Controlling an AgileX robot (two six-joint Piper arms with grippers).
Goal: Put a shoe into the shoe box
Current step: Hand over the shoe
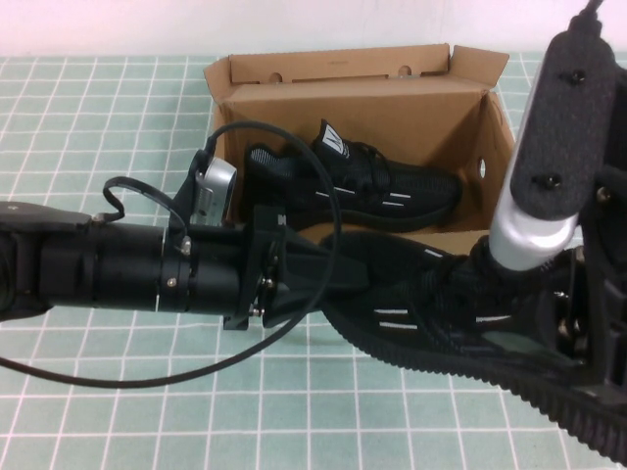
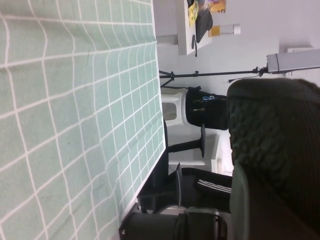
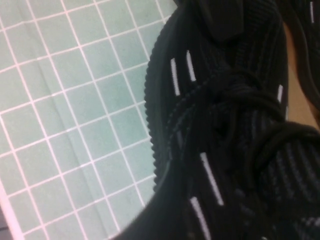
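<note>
High view: two shoes, one boxed (image 1: 353, 181), one (image 1: 441, 304) apparently gripped.

Black shoe (image 1: 431, 313), white dashes; brown shoe box (image 1: 392, 108); green-grid mat (image 1: 98, 127).

High view looks down; both wrist views sit seemingly against the shoe (image 3: 235, 125).

The shoe (image 1: 441, 313) at the left hand (image 1: 328, 269) is matt black knit mesh with a ribbed rubbery sole edge, woven laces and small white dashes. Its twin (image 1: 358, 181), beyond that hand, lies in the shoe box (image 1: 343, 69) of dull brown corrugated cardboard. The worktop (image 1: 98, 108) wears a matt green gridded mat. Above the right hand (image 1: 573, 333), which is mostly hidden, the arm shows matt black plastic and brushed silver metal.
</note>
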